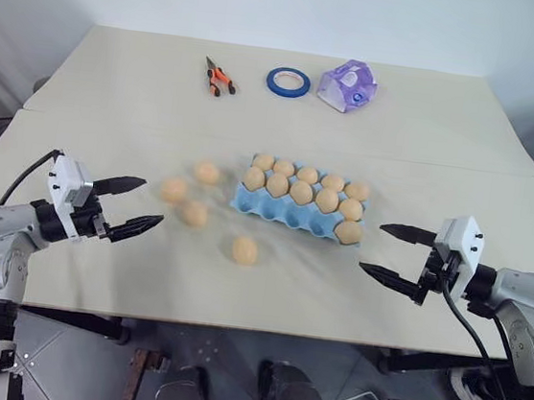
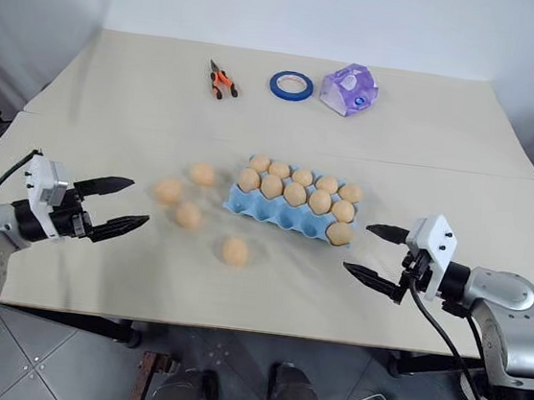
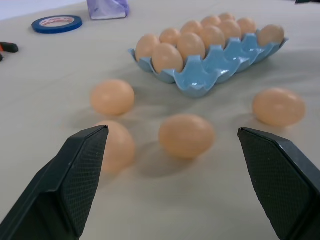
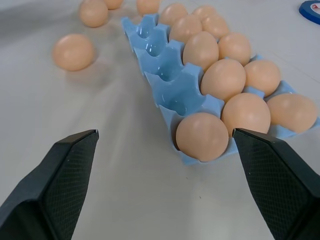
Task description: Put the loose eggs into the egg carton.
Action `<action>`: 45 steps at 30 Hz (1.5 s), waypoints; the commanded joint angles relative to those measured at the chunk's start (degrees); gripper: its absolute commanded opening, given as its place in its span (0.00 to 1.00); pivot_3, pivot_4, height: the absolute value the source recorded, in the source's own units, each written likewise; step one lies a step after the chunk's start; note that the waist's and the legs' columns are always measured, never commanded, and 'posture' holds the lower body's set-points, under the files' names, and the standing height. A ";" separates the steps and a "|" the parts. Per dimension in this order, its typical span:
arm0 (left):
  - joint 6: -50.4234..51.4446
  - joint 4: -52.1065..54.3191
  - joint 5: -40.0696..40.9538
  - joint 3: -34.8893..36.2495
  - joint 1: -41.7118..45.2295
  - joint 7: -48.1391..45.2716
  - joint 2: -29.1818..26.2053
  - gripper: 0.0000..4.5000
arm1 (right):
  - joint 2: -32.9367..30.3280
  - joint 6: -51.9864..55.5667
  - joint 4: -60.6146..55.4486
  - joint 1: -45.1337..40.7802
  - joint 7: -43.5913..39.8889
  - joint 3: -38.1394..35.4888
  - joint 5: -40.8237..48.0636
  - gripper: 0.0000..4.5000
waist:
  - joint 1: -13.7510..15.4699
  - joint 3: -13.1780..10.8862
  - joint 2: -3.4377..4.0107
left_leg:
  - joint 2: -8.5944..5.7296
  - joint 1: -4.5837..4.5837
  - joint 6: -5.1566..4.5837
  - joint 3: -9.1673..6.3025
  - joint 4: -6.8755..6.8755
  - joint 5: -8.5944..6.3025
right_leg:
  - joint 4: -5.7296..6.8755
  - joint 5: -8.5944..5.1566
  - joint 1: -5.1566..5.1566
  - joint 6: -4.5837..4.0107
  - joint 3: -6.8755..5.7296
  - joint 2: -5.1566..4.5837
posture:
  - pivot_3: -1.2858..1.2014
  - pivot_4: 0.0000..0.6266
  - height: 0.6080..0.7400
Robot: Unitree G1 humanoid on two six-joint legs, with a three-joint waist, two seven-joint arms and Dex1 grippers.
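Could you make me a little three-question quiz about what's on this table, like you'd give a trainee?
1. How many loose eggs lie on the table outside the egg carton?
2. True or false: the left tool is holding an egg.
3. Which row of carton cups has empty places: A, the one nearest the robot; B, the one farthest from it?

Key: 1. Four. 2. False; it is open, holding nothing. 3. A.

Three loose eggs point(image 1: 196, 213) lie left of the egg carton point(image 1: 276, 208) (mostly filled), and a fourth in front of it.
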State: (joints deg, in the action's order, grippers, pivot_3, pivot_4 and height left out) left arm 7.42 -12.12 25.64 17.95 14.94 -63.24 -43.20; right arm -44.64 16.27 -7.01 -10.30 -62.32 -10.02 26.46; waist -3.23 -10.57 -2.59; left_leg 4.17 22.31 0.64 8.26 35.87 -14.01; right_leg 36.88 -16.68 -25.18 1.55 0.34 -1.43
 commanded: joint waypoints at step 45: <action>18.20 24.65 -16.98 -30.17 -1.50 35.40 23.89 0.56 | -0.64 3.23 -7.97 4.86 1.83 -5.29 5.69 1.00 | 1.50 -0.02 0.11 | -0.23 -0.08 -0.38 -0.01 0.17 -0.30 | -0.94 0.29 0.65 0.54 0.15 -0.09 | 0.52 0.24 1.00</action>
State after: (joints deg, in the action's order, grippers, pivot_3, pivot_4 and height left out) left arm 26.74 12.30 8.83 -12.26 12.85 -27.71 -19.74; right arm -45.06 19.98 -13.23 -5.74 -60.93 -12.72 30.93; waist -1.73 -10.59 -2.48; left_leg 3.94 22.23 0.25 8.26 36.03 -14.31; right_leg 35.95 -16.39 -24.54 2.10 0.49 -1.53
